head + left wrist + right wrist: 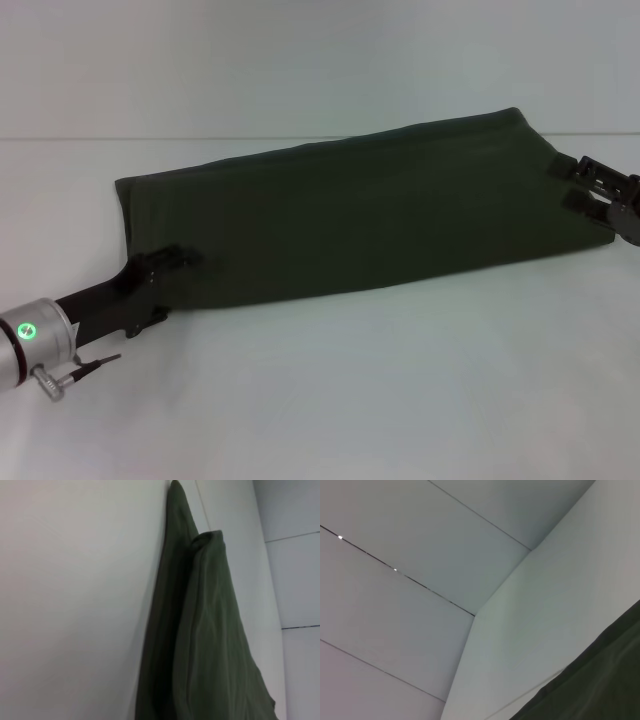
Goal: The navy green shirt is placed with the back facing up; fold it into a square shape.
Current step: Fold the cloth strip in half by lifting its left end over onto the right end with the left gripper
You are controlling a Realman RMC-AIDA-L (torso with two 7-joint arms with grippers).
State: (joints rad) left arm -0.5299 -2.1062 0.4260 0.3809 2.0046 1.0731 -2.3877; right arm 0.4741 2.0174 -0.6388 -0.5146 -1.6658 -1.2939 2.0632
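Observation:
The navy green shirt (350,215) lies plain side up on the white table (360,400), folded into a long band that runs from near left to far right. My left gripper (160,288) is at the band's near-left corner with its fingers apart, one over the cloth and one beside it. My right gripper (575,185) is at the far-right end, its two fingers spread in the air above the shirt's edge. In the left wrist view the shirt (210,645) shows a folded layer lying on top. In the right wrist view only a corner of the shirt (600,680) shows.
The white table's far edge (200,137) runs behind the shirt, with a pale wall beyond it. Bare tabletop lies in front of the shirt toward me.

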